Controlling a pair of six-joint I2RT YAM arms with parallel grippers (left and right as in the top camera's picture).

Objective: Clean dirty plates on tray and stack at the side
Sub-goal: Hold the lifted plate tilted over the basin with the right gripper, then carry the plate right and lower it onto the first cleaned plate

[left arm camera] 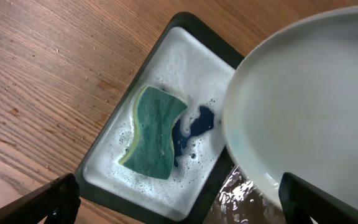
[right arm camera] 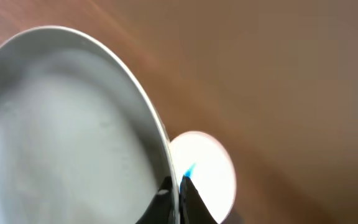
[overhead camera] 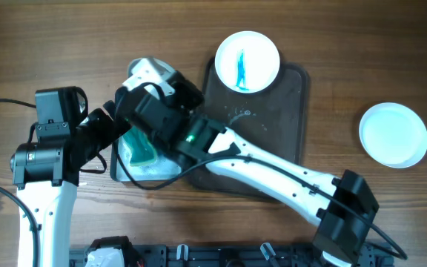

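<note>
Wooden table [overhead camera: 65, 37]; right jaws clamp plate [right arm camera: 61, 124] over basin [left arm camera: 185, 68].

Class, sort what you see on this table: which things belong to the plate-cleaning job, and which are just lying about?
Belonging to the job:
- tray
- smeared plate on it
- held plate, above the foamy basin
- sponge in that basin
- plain white plate set aside

Just lying about:
- black cable
- black rail at the table's edge
</note>
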